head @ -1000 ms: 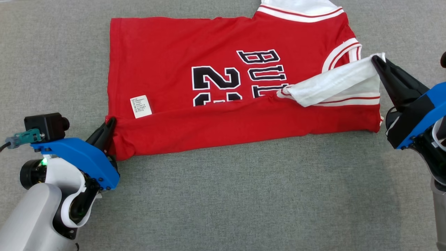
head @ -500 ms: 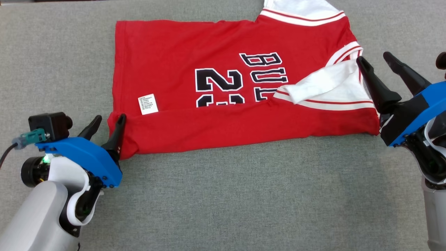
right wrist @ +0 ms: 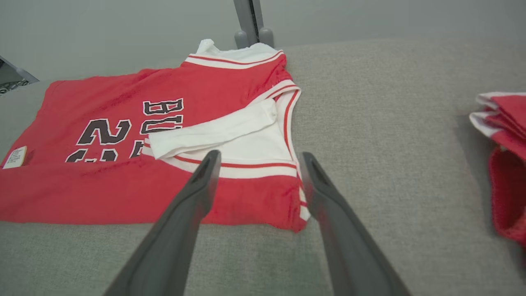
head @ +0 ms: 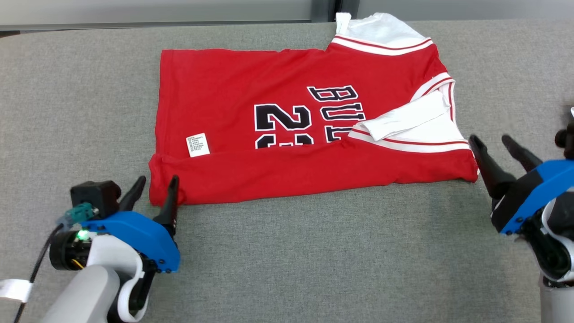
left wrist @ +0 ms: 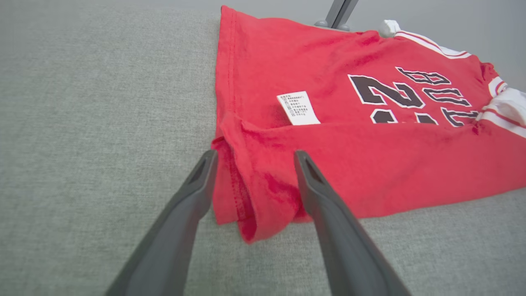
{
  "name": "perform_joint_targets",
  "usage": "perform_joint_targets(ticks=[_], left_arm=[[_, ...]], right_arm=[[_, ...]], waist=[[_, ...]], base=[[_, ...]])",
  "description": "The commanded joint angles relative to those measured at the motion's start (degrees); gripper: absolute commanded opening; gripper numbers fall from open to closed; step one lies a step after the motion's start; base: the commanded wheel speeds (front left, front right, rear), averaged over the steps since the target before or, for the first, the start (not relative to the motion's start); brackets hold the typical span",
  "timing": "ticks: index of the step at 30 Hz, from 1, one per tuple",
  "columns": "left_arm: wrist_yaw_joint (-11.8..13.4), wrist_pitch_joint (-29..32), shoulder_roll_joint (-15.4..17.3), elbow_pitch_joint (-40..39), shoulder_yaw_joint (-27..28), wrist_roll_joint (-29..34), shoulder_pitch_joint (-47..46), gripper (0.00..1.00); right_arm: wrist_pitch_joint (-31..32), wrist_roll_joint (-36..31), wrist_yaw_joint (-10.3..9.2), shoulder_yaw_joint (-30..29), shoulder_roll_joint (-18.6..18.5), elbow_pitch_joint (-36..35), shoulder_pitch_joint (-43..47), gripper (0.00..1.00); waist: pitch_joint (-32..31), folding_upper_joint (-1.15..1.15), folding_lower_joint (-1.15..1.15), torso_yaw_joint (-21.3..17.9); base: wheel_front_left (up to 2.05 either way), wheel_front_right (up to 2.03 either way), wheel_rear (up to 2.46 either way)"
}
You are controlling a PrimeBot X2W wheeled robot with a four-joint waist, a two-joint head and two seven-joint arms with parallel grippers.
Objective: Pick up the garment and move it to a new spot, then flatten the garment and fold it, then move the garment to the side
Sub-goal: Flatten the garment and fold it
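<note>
Head view: a red basketball jersey [head: 291, 130] lies flat on the grey worktop [head: 314, 260], its near edge folded over. The left gripper [head: 158, 178] and right gripper [head: 489, 139] sit by its near corners, both spread wide and empty. Left wrist view: the near-left hem corner lies between the fingers. Right wrist view: the near-right corner shows between the fingers — another red garment [right wrist: 505, 164] lies well to the right.

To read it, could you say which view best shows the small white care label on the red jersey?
Left wrist view: the white care label is largest. Head view shows it small; right wrist view, at its edge.
</note>
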Motion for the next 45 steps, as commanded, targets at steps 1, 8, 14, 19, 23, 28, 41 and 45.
perform_joint_targets(ticks=[1, 8, 14, 19, 23, 28, 41, 45], left_arm=[[0.6, 0.2, -0.4, 0.2, -0.5, 0.4, 0.6, 1.0], [3.6, 2.2, -1.0, 3.3, -2.0, 2.1, -0.3, 1.0], [4.8, 1.9, -1.8, 5.1, -1.2, 1.1, -0.1, 1.0], [4.4, 1.1, -2.7, 6.4, 0.0, -0.6, -0.1, 1.0], [3.5, 1.2, -3.3, 7.4, 0.5, -2.1, -0.1, 1.0], [2.5, 2.6, -3.3, 9.2, 0.4, -3.5, 0.1, 1.0], [-1.6, 2.8, -3.4, 9.2, 0.6, -6.7, 1.5, 0.0], [-1.4, 2.6, -1.4, 5.2, 1.6, -7.1, 3.1, 0.0]], right_arm=[[0.4, -1.5, 0.03, -0.9, 0.9, 0.5, 1.3, 1.0], [-3.1, -7.5, 0.03, -3.8, 3.7, 6.5, -0.5, 1.0], [-5.8, -9.9, 0.03, -5.6, 4.8, 13.4, -3.4, 1.0], [-6.1, -9.9, 0.03, -6.3, 5.1, 18.5, -5.3, 1.0], [-6.3, -8.9, 0.03, -6.0, 5.1, 22.5, -6.7, 1.0], [-4.9, -8.4, 0.04, -4.0, 5.3, 26.7, -7.1, 1.0], [-4.6, -6.2, 0.03, -2.1, 5.2, 22.1, -4.7, 0.0], [-3.0, -4.3, 0.03, -3.0, 5.1, 15.6, -0.9, 0.0]], waist=[[-0.1, 0.0, 0.01, -0.1], [0.5, 0.0, 0.01, -0.7], [1.1, 0.0, 0.01, -0.8], [1.8, 0.0, 0.01, -0.5], [2.2, 0.0, 0.01, -0.3], [2.3, 0.0, 0.01, 0.1], [0.1, 0.0, 0.01, -0.3], [-1.6, 0.0, 0.01, -0.1]], base=[[0.0, 0.0, 0.0], [0.0, 0.0, 0.0], [0.0, 0.0, 0.0], [0.0, 0.0, 0.0], [0.0, 0.0, 0.0], [0.0, 0.0, 0.0], [0.0, 0.0, 0.0], [0.0, 0.0, 0.0]])
